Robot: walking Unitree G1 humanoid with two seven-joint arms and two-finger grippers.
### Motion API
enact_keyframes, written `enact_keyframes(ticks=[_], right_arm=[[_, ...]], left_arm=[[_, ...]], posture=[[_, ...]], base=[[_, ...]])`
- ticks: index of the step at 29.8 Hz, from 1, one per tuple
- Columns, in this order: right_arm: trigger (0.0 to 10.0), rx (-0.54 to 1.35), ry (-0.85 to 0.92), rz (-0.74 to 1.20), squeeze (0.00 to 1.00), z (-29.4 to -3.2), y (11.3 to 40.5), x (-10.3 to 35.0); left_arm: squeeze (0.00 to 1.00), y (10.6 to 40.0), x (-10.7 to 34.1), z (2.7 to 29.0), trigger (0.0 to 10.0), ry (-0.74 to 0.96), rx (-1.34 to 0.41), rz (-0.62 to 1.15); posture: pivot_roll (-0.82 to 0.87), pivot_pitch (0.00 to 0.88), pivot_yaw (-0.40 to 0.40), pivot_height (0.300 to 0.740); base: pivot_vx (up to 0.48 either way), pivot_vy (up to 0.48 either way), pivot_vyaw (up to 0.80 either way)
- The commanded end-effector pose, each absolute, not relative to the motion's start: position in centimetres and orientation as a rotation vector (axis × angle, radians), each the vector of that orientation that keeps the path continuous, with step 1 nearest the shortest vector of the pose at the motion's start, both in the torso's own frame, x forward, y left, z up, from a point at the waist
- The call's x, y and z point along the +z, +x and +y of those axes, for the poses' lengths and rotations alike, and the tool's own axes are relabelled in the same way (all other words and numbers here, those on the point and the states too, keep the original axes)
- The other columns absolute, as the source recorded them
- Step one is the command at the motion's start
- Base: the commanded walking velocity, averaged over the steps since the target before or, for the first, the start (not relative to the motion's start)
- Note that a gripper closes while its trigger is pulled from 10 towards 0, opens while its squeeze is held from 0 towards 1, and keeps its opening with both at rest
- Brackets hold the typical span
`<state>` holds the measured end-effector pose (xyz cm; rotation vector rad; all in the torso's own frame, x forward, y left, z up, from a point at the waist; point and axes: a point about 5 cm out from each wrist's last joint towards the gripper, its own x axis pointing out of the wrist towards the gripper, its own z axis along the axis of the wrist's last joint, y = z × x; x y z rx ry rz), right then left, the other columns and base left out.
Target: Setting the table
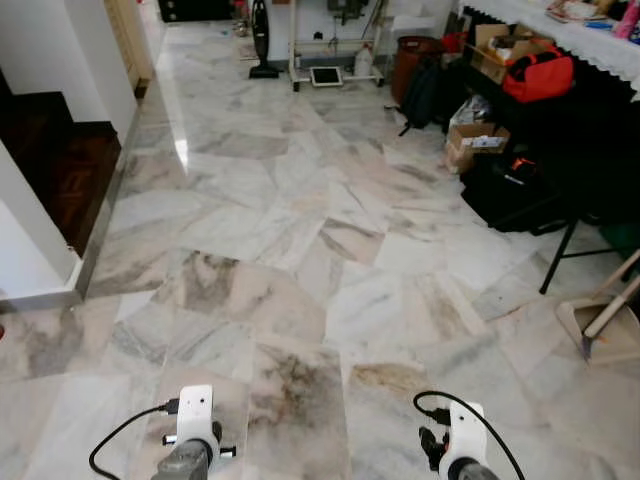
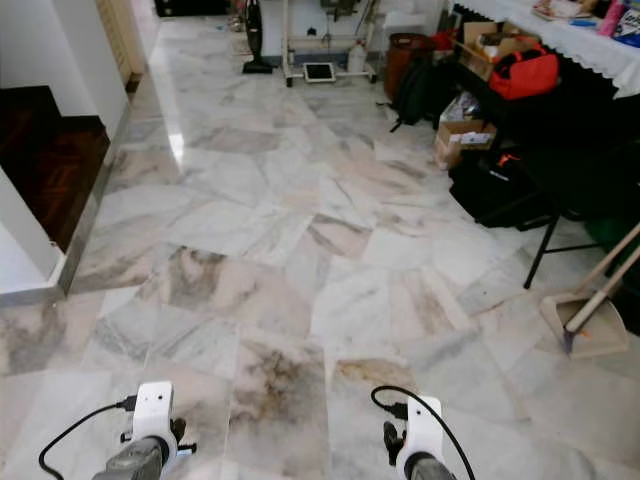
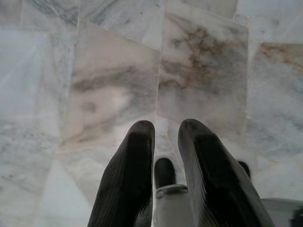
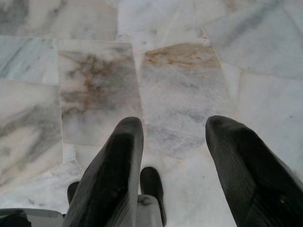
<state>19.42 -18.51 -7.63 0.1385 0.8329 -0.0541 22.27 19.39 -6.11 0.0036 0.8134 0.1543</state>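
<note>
Evidently the robot is standing on an open stretch of marble floor (image 1: pixel 300 250), with both arms hanging low at the near edge of the head views, which suits walking rather than handling. The left claw (image 3: pixel 165 142) is pointing down at the tiles; its two black fingers (image 3: pixel 130 170) are lying close together with only a narrow gap and nothing between them, so it is nearly closed and empty. The right claw (image 4: pixel 173 142) is also facing the floor, its fingers (image 4: pixel 111 165) spread well apart, released and carrying nothing.

Nothing to be laid out, no plate or cutlery, can be made out near the robot. The likeliest goal is the worktop (image 1: pixel 590 35) at the far right, draped in a white cloth with small items on it too blurred to name. Beneath and beside it are crowding a red bag (image 1: pixel 540 75), cardboard boxes (image 1: pixel 475 145) and a black bag (image 1: pixel 505 185), while a dustpan (image 1: pixel 605 320) is lying on the floor at the near right. A dark wooden step (image 1: pixel 60 170) is lying to the left, and a vacuum cleaner (image 1: pixel 262 40) is standing at the far end.

Judging by this, the task is barely begun: the robot is probably travelling empty-handed, and the clutter on the right is something to steer around.
</note>
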Motion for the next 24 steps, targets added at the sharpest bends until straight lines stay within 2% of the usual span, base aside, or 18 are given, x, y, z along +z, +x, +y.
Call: enact_keyframes(ticks=[1, 24], right_arm=[[10.0, -0.061, 0.125, 0.841, 0.0, -18.95, 19.23, -7.68], [10.0, -0.055, 0.118, 0.842, 0.0, -18.93, 19.34, -7.64]], left_arm=[[0.0, 21.95, -6.38, 19.02, 10.0, 0.023, 0.14, 0.831], [0.0, 21.77, -6.49, 18.95, 10.0, 0.025, 0.126, 0.835]], posture=[[0.0, 0.0, -0.043, 0.728], [0.0, 0.0, -0.044, 0.728]], base=[[0.0, 0.0, -0.77], [0.0, 0.0, -0.77]])
